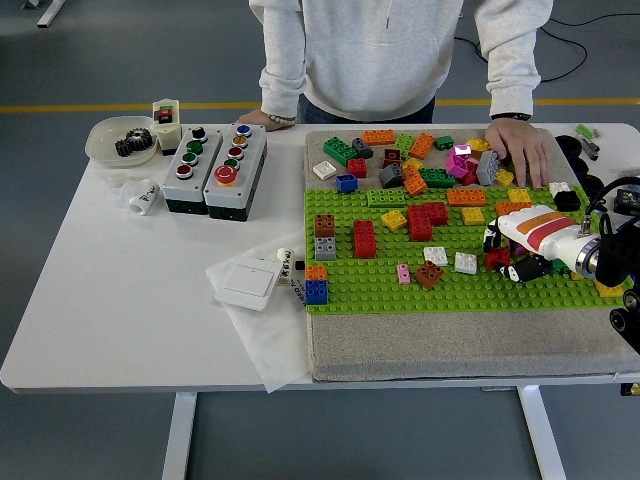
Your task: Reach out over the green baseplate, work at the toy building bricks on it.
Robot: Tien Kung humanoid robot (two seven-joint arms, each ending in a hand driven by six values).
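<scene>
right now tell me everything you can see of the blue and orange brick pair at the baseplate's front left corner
The pair is two toy bricks, seemingly glossy plastic: an orange one just behind a blue one, both with studs showing. It stands upright and square on the green baseplate, right at its front left corner, nothing on it. A gray brick stands just behind it, apart. White paper lies beside the corner. Neither the robot's hand nor the person's is near it.
</scene>
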